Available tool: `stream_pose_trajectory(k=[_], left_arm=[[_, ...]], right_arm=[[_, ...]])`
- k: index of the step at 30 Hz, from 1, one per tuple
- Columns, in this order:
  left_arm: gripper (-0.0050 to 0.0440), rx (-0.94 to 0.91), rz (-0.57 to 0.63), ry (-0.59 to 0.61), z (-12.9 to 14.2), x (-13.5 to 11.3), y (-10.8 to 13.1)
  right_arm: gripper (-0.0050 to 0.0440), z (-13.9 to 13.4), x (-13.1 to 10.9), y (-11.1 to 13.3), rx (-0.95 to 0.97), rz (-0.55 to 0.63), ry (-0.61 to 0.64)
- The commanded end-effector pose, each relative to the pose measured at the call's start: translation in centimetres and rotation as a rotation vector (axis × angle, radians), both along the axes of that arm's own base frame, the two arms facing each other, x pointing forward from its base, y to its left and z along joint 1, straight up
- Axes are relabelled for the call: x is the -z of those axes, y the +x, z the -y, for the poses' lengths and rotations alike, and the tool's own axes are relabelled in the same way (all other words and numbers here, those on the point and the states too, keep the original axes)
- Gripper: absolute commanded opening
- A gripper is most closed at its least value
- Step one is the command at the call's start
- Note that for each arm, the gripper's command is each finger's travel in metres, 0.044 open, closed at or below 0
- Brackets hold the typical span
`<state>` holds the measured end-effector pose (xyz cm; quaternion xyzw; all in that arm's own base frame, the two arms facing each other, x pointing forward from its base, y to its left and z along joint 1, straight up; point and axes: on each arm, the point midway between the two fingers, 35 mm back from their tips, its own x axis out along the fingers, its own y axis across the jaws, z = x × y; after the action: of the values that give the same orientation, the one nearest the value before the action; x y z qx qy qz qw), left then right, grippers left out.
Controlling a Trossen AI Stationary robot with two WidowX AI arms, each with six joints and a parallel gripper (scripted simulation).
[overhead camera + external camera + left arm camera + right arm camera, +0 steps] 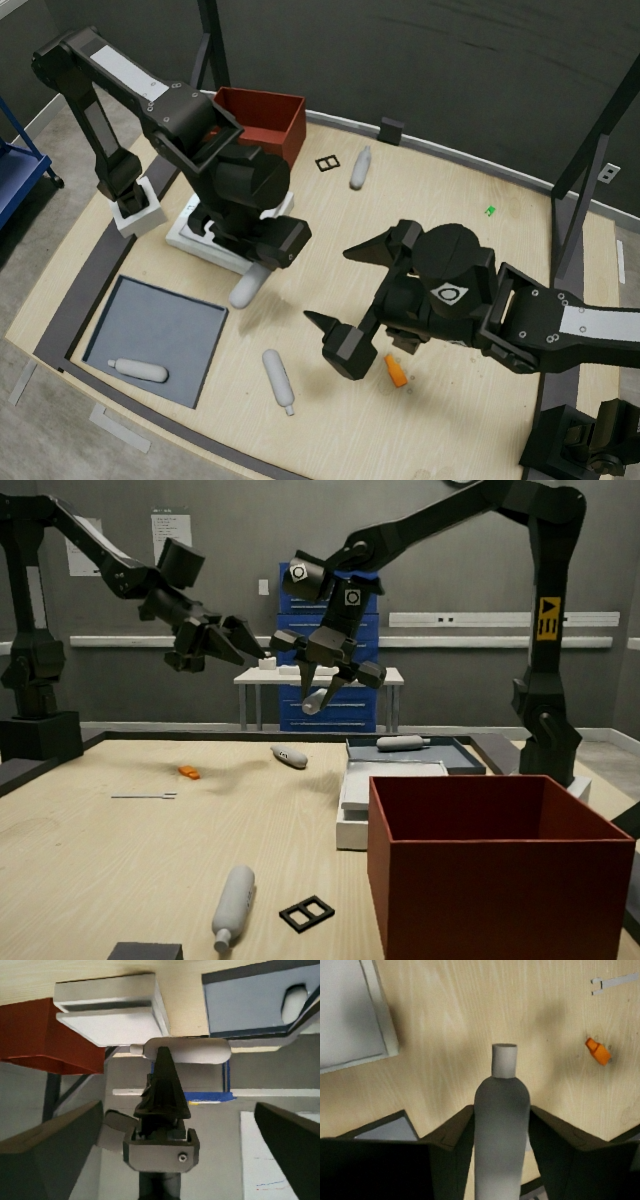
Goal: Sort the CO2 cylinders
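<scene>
My right gripper (pixel 314 702) (pixel 500 1112) is shut on a grey cylinder (pixel 248 286) (pixel 200 1051) (pixel 501 1145), held high near the white scale (pixel 206 253) (pixel 351 836) (pixel 110 1027). The scale's readout is not legible. My left gripper (pixel 325 283) (pixel 254 659) is wide open and empty, raised over the table. One cylinder (pixel 139 370) (pixel 400 743) lies flat in the blue-grey tray (pixel 149 320) (pixel 240 1005). Another cylinder (pixel 279 377) (pixel 290 756) lies right of the tray in the top view. A third (pixel 360 167) (pixel 235 901) lies near the red bin (pixel 294 139) (pixel 506 893).
An orange piece (pixel 395 370) (pixel 189 772) (pixel 598 1051) lies below the left arm, near a grey forked tool (pixel 144 795) (pixel 620 981). A black frame (pixel 327 163) (pixel 306 912) lies beside the bin. A green piece (pixel 490 210) and dark block (pixel 390 131) are farther off.
</scene>
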<state>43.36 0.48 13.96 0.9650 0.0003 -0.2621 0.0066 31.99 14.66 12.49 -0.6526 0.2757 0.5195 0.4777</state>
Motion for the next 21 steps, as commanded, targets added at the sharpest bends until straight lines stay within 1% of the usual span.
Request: stream_pose_trajectory(k=[1, 5, 15, 18, 21], left_arm=[[0.0440, 0.002, 0.026, 0.004, -0.04, -1.02, 0.23], [0.0440, 0.002, 0.026, 0.004, -0.04, -1.02, 0.23], [0.0440, 0.002, 0.026, 0.004, -0.04, -1.02, 0.23], [0.0440, 0.002, 0.026, 0.004, -0.04, -1.02, 0.23], [0.0440, 0.002, 0.026, 0.004, -0.04, -1.02, 0.23]], right_arm=[[-0.0050, -0.46, -1.39, 1.21, -0.003, 0.035, 0.016], [-0.0050, -0.48, -1.28, 1.25, -0.003, 0.033, 0.015], [-0.0050, -0.58, -2.07, 1.50, -0.003, 0.044, 0.021], [-0.0050, -0.58, -2.06, 1.49, 0.039, 0.038, 0.035], [-0.0050, -0.57, -2.05, 1.48, 0.140, 0.022, 0.070]])
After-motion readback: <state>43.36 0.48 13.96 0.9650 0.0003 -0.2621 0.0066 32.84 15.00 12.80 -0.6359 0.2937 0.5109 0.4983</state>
